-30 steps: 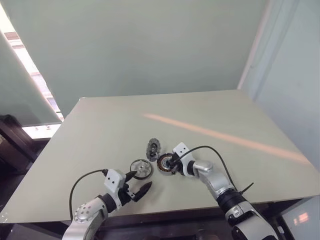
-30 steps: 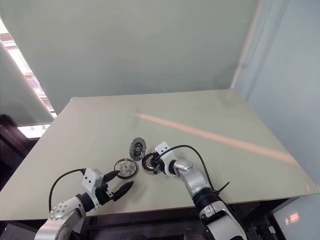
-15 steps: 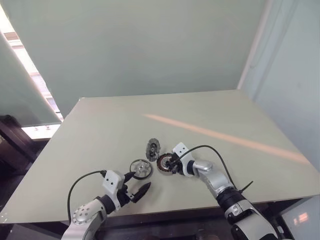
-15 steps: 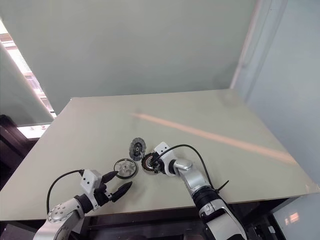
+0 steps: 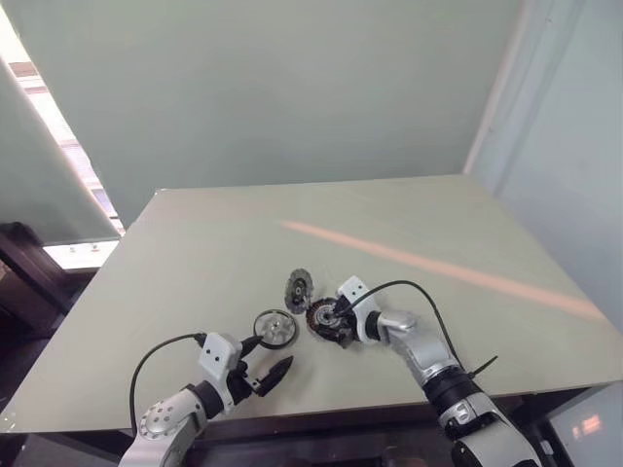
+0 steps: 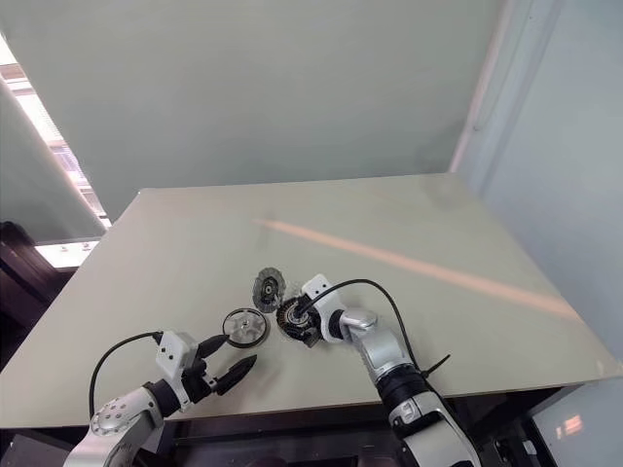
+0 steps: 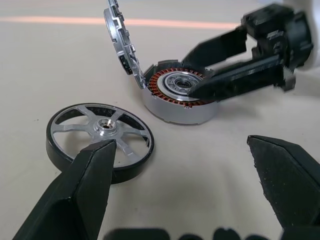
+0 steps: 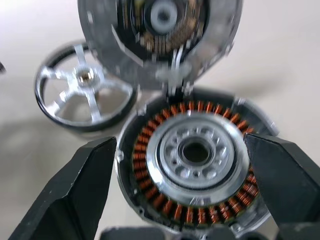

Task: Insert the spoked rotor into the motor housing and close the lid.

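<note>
The left gripper [image 5: 261, 366] hangs low over the near edge of the table [image 5: 428, 209], its two black fingers spread wide and empty, with the spoked rotor [image 7: 100, 140] lying flat on the surface just ahead of them. Judged from this layout, the rotor has yet to be picked up, so the step should go best if the fingers close across the thin rim rather than the hub, keeping the wheel level so it can drop squarely over the centre of the motor housing [image 8: 196, 155]. That housing sits just beside the rotor to the right, its copper windings facing up, and the lid [image 7: 121, 42] stands tilted upright at its far edge, seemingly hinged there and still open. The right gripper [image 5: 333, 323] sits around the housing, jaws wide apart on either flank and gripping nothing; it will likely need to clear the opening before the rotor comes across. The tabletop is a plain pale surface crossed by a faint orange streak, with green-grey walls behind and a bright window on the left.
</note>
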`<action>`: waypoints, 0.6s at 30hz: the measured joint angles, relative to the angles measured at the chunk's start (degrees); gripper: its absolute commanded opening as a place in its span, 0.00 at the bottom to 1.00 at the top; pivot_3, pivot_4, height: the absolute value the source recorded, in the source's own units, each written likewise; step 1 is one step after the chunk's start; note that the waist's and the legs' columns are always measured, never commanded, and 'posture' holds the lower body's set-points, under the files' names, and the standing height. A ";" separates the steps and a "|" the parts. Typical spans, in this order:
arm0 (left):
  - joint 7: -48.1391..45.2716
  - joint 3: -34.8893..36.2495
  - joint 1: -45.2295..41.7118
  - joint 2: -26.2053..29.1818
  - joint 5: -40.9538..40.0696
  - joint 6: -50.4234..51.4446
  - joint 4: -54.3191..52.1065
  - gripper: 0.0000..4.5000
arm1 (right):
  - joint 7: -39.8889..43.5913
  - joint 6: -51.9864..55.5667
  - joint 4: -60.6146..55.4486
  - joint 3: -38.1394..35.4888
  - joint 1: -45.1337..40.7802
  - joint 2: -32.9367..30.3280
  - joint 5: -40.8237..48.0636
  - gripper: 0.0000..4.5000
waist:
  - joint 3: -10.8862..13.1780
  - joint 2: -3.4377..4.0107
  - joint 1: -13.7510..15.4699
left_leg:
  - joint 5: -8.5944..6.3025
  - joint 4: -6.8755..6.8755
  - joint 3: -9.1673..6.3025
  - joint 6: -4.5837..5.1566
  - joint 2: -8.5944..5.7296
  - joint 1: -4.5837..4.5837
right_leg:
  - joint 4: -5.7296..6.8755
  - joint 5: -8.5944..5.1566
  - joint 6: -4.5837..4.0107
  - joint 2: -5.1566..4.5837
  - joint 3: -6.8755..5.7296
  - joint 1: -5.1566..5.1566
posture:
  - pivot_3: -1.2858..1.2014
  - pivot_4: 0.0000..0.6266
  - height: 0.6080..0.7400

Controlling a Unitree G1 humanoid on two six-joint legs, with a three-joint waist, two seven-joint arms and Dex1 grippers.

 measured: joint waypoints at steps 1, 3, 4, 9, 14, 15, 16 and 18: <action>0.00 0.00 -0.07 0.00 0.00 0.00 0.00 1.00 | 0.10 0.30 -1.22 -0.30 0.07 -0.04 0.23 0.85 | 0.00 0.00 0.00 | 0.00 0.00 0.00 0.00 0.00 0.00 | 0.00 0.00 0.00 0.00 0.00 0.00 | 0.52 0.00 1.00; -0.01 0.00 -0.15 0.02 0.00 0.02 0.00 1.00 | 0.20 0.71 -2.88 -0.49 0.17 -0.17 0.64 0.70 | 0.00 0.00 0.00 | 0.00 0.00 0.00 0.00 0.00 0.00 | 0.00 0.00 0.00 0.00 -0.01 0.00 | 0.52 0.00 1.00; -0.01 0.00 -0.24 0.04 0.00 0.04 0.00 1.00 | 0.18 0.88 -3.42 -0.54 0.22 -0.15 0.81 0.62 | 0.00 0.00 0.00 | 0.00 0.00 0.00 0.00 0.00 0.00 | 0.00 0.00 0.00 0.00 -0.01 0.00 | 0.52 0.00 1.00; -0.02 0.00 -0.69 0.06 0.00 0.07 0.00 1.00 | -2.27 0.62 -2.98 -0.86 0.32 0.66 0.82 0.21 | 0.00 0.00 0.00 | 0.00 0.00 0.01 0.00 0.00 0.00 | 0.00 0.00 0.00 0.00 0.00 -0.01 | 0.52 0.00 1.00; -0.01 0.02 -0.64 0.08 -0.01 0.07 0.00 1.00 | -4.33 -0.71 1.87 -0.55 -0.45 1.55 -0.31 0.02 | 0.00 -0.01 -0.01 | 0.00 -0.01 0.03 0.00 0.00 0.00 | 0.00 0.00 -0.01 0.00 0.01 -0.02 | 0.52 0.00 1.00; 0.00 0.04 -0.56 0.08 0.00 0.07 0.00 1.00 | -4.54 -0.92 3.46 -0.49 -0.70 1.75 -0.62 0.02 | 0.00 -0.01 -0.02 | 0.00 -0.01 0.03 0.00 0.00 0.00 | 0.00 0.00 -0.01 0.00 0.01 -0.02 | 0.52 0.00 1.00; 0.02 0.06 -0.51 0.08 -0.01 0.06 -0.01 1.00 | -4.70 -1.07 4.83 -0.31 -0.84 1.82 -0.90 0.02 | 0.00 -0.01 -0.02 | 0.00 -0.01 0.03 0.00 0.00 0.00 | 0.00 0.00 0.00 0.00 0.01 -0.02 | 0.52 0.00 1.00; 0.11 0.21 -0.18 0.08 -0.02 0.06 -0.03 1.00 | -4.75 -2.41 7.34 0.03 -1.18 2.02 -1.78 0.02 | 0.00 0.00 -0.03 | 0.00 -0.02 0.05 0.00 0.00 0.01 | 0.00 0.00 -0.01 0.00 0.04 -0.02 | 0.52 0.00 1.00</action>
